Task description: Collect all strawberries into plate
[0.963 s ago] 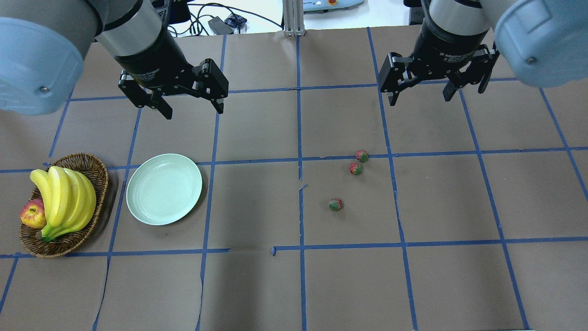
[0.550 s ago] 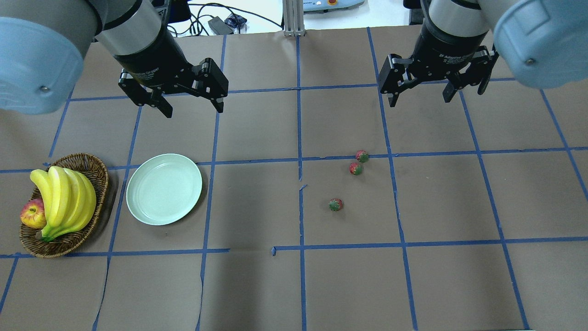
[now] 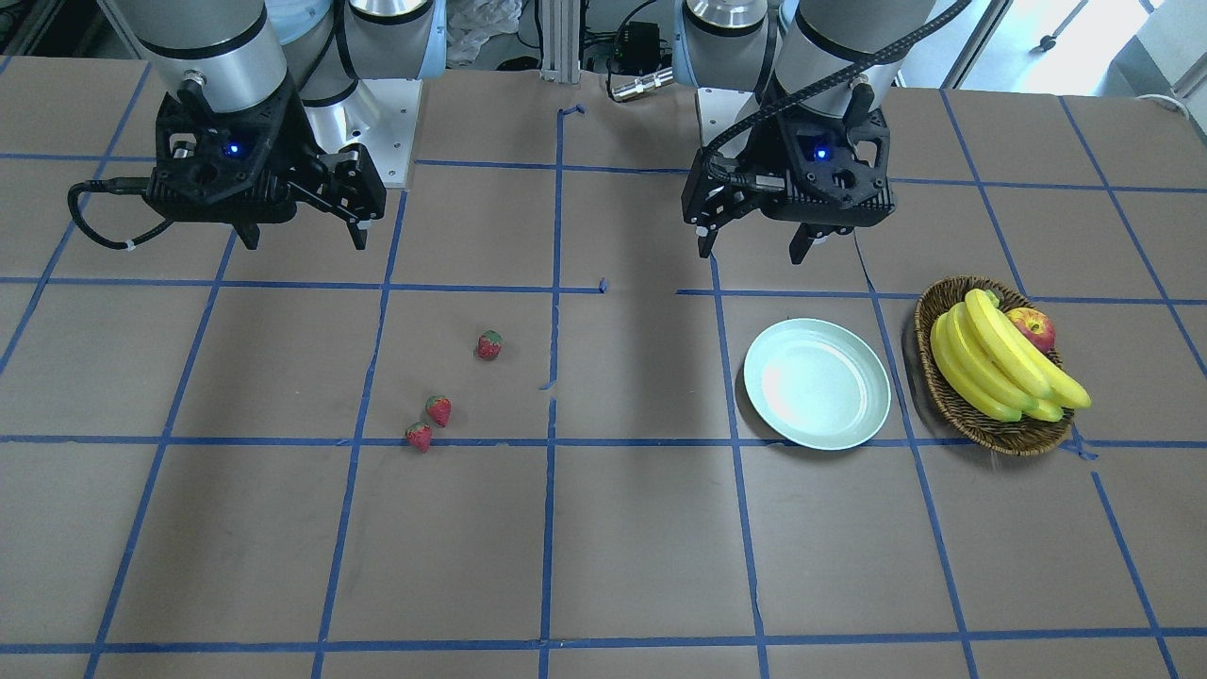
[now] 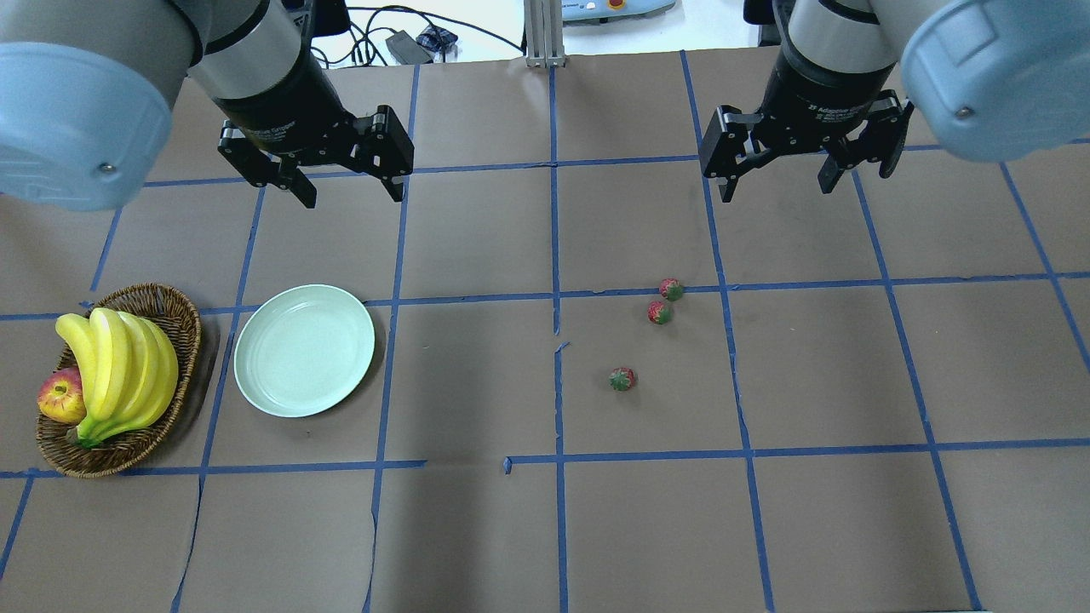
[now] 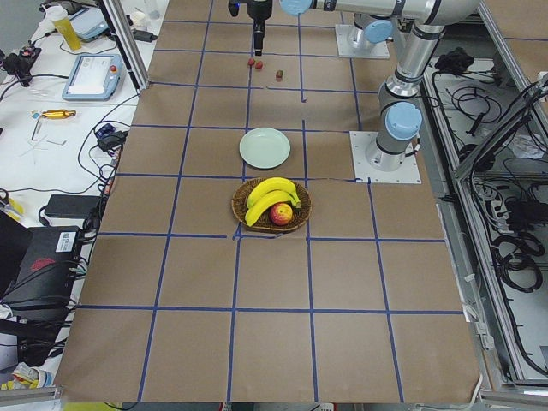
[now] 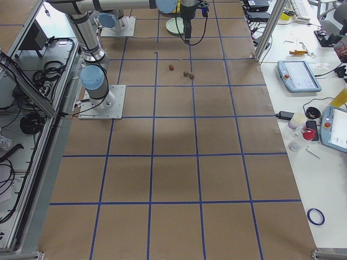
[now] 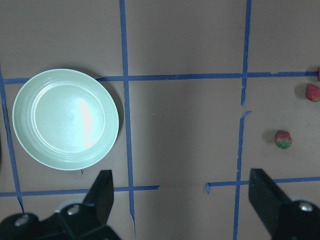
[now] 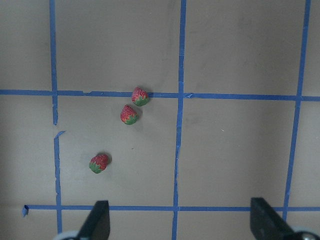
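Three small red strawberries lie on the brown table right of centre: one strawberry (image 4: 672, 289), a second strawberry (image 4: 660, 312) just beside it, and a third strawberry (image 4: 622, 379) lower left. They also show in the right wrist view (image 8: 139, 96) (image 8: 129, 114) (image 8: 99, 163). The pale mint plate (image 4: 304, 350) is empty at the left; it also shows in the left wrist view (image 7: 65, 119). My left gripper (image 4: 351, 194) is open and empty, high above and behind the plate. My right gripper (image 4: 777, 187) is open and empty, high behind the strawberries.
A brown wicker basket (image 4: 174, 311) at the far left holds bananas (image 4: 119, 370) and an apple (image 4: 58, 398), close beside the plate. Blue tape lines grid the table. Cables and gear lie beyond the far edge.
Both grippers have stayed about where they were, still open. The strawberries and the plate have not moved.
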You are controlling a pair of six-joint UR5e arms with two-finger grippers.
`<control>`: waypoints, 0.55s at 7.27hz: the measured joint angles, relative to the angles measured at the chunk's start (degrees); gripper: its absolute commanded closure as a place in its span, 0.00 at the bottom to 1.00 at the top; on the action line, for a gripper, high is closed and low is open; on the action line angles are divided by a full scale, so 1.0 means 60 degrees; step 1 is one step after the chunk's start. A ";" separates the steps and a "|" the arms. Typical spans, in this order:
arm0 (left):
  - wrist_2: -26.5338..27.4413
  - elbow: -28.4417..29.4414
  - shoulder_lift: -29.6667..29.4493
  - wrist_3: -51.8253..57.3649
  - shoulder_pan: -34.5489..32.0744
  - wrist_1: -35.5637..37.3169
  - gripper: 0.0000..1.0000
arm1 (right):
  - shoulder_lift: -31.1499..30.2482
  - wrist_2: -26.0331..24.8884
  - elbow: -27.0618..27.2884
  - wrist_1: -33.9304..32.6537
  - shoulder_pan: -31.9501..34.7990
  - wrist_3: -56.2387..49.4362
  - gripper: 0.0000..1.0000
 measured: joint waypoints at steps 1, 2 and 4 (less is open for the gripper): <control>0.0044 -0.0027 -0.0013 0.0014 0.0000 0.0092 0.05 | 0.0029 -0.0007 0.0005 -0.0008 0.0004 0.0000 0.00; 0.0068 -0.0057 -0.0017 0.0033 0.0000 0.0123 0.01 | 0.0144 -0.0017 0.0031 -0.0049 0.0015 -0.0004 0.00; 0.0082 -0.0148 -0.0040 0.0059 0.0000 0.0130 0.00 | 0.0730 -0.0012 0.0488 -0.0764 0.0167 0.0023 0.00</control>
